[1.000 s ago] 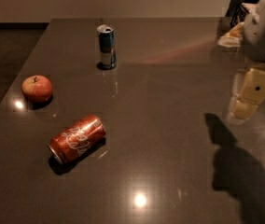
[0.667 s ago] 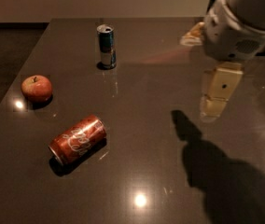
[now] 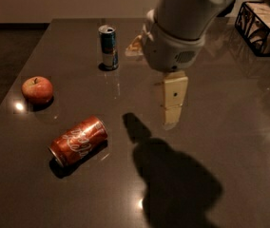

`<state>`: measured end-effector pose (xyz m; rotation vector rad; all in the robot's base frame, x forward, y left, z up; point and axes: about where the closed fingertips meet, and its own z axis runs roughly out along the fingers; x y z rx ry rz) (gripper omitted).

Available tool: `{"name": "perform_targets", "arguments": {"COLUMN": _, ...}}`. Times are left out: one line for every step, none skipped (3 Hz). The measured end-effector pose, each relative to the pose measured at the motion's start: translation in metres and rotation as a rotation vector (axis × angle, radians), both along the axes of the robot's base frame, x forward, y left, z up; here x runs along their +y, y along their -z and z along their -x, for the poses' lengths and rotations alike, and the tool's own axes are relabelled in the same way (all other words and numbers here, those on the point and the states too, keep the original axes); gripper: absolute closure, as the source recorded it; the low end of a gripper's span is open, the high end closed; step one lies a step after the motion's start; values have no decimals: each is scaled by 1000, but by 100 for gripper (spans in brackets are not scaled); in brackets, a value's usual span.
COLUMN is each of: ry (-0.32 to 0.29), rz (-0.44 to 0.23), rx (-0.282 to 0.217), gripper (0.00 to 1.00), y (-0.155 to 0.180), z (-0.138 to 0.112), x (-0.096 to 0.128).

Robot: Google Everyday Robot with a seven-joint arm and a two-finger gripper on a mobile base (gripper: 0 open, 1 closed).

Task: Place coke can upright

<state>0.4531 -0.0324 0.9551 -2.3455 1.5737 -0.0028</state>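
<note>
Coke can [image 3: 78, 141] lies on its side at the front left of the table [image 3: 230, 127], long axis diagonal, one silver end toward the camera, lettering up; position unchanged over the last second. Change noted: the gripper [image 3: 174, 103] has swung in from the right edge of the camera view to above mid-table, and its shadow [image 3: 173, 175] has moved left with it, the tip now near the can. The gripper hangs well right of the can, not touching it. Jaws: cannot tell whether open or closed from this angle; they do not hold the can. Judgement: approach under way, grasp not begun, the can not yet stood up. Red apple [image 3: 37, 89] and blue-and-silver can [image 3: 108, 47], upright at the back, are unmoved. Table is dark, glossy, with spot reflections of lamps. Black wire basket [image 3: 263, 27] at back right corner; pale wall [image 3: 78, 1] behind; dark floor [image 3: 6, 56] at left.
</note>
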Motion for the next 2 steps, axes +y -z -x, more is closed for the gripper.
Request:
{"name": "perform_targets", "arguments": {"ry": -124, "rz": 61, "rx": -9, "gripper": 0, "y": 17, "z": 10, "x": 29}}
{"name": "perform_targets", "arguments": {"ry": -248, "rz": 136, "rx": -25, "gripper": 0, "y": 39, "z": 24, "x": 57}}
